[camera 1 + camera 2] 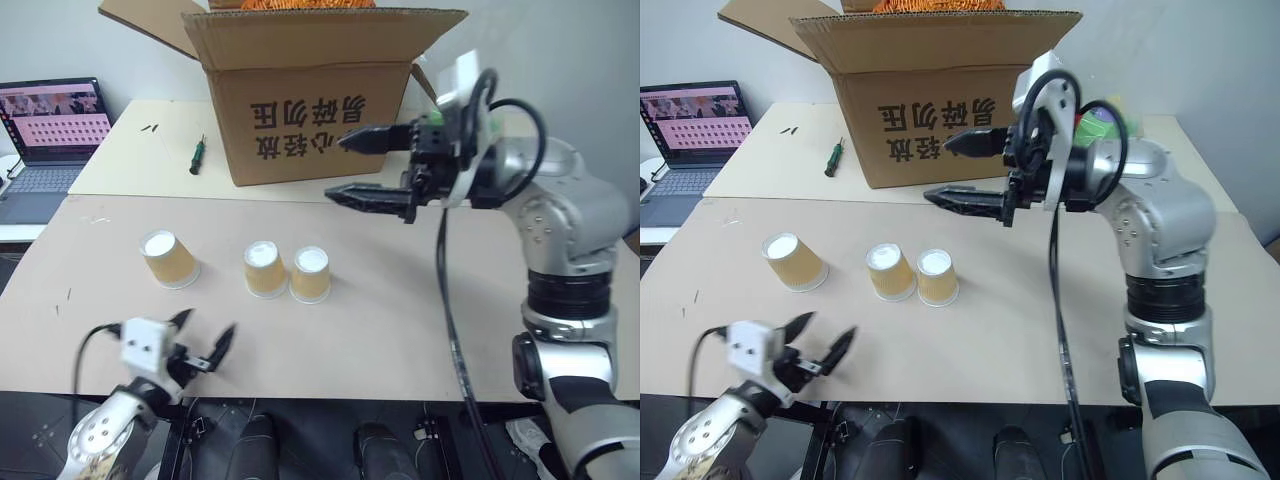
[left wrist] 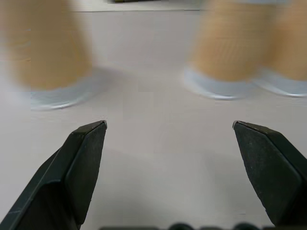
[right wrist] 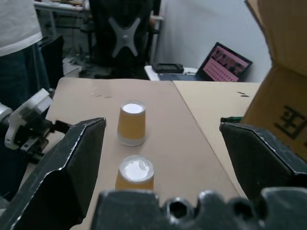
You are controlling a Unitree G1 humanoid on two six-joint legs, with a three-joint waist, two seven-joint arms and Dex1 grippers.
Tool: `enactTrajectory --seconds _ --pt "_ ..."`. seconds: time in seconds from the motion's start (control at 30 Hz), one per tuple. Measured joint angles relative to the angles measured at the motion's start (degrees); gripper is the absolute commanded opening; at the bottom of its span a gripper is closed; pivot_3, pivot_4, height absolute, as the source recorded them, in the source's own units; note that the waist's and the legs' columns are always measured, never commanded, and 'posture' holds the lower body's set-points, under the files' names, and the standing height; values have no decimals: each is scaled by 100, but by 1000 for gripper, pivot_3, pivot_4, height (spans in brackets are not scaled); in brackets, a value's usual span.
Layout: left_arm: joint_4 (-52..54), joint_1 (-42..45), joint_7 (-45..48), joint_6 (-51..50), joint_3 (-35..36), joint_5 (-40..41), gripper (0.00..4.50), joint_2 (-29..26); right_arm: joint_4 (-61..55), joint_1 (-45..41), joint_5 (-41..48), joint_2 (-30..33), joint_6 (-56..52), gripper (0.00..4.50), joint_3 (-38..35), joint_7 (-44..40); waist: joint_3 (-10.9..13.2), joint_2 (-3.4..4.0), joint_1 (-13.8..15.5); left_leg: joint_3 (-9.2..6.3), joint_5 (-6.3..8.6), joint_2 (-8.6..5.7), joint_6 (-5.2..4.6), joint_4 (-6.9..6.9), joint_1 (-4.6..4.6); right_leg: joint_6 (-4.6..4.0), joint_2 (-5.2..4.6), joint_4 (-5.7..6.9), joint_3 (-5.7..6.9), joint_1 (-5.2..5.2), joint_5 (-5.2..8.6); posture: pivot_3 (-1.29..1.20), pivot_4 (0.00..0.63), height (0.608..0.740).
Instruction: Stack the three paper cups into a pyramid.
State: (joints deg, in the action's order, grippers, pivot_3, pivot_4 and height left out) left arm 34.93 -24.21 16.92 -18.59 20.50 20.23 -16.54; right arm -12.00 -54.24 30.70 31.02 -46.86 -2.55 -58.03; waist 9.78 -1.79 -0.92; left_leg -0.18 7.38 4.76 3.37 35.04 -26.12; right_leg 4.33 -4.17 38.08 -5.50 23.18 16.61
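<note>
Tan ribbed paper is what catches the eye: three small cups stand upside down on the pale brown table (image 1: pixel 400 320), white bases up. The left cup (image 1: pixel 169 258) sits on its own, flat on its rim, well apart from the other two. The middle cup (image 1: pixel 264 268) and the right cup (image 1: pixel 310 273) stand just beside each other, close enough that I cannot tell whether they touch. None is stacked on another yet.

At the near left edge of the table the left gripper (image 1: pixel 205 338) points toward the cups, its two black fingers spread wide with nothing between them. It hangs nearer than the left cup and slightly to its right, apart from it. From its own wrist camera the cups show as blurred tan shapes beyond the fingers (image 2: pixel 81 163).

Up on the right, the right gripper (image 1: pixel 348 168) hovers well above the table and points left, its fingers spread one above the other and holding nothing. It hangs in front of the big cardboard box (image 1: pixel 300 100), which stands at the far side with its flaps open and dark printed characters on its front.

Farther left, a green-handled screwdriver (image 1: pixel 197 154) lies near the box, and an open laptop (image 1: pixel 50 135) sits at the far left edge.
</note>
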Motion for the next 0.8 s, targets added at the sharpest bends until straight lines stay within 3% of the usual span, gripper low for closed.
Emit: enactTrajectory --seconds 0.2,0.33,0.5,0.8 --pt "-513 718 -356 -5 275 -103 4500 -18 -452 250 225 -12 -336 4472 -37 638 -1 -2 31 1 -1 -5 0 19 -8 8 -6 0 1 -3 -4 0 150 700" --pt "-1320 1880 -5 -47 136 -98 4500 -626 -812 691 277 57 -415 4472 26 863 -5 -8 64 1 -1 -4 1 18 -11 9 -3 -3 2 -5 -6 0 150 700" --pt "-2255 2707 413 -27 90 -107 4500 -1177 -1175 1225 495 382 -464 4472 218 679 -5 -8 -4 0 0 -3 0 -2 -15 10 -2 -1 2 5 -5 0 150 700" --pt "-2737 3265 771 59 3 -116 4500 -1425 -1233 1244 659 546 -465 4472 216 700 -4 -9 7 -1 -1 -3 1 -2 -13 10 -1 -2 4 2 -5 0 150 700"
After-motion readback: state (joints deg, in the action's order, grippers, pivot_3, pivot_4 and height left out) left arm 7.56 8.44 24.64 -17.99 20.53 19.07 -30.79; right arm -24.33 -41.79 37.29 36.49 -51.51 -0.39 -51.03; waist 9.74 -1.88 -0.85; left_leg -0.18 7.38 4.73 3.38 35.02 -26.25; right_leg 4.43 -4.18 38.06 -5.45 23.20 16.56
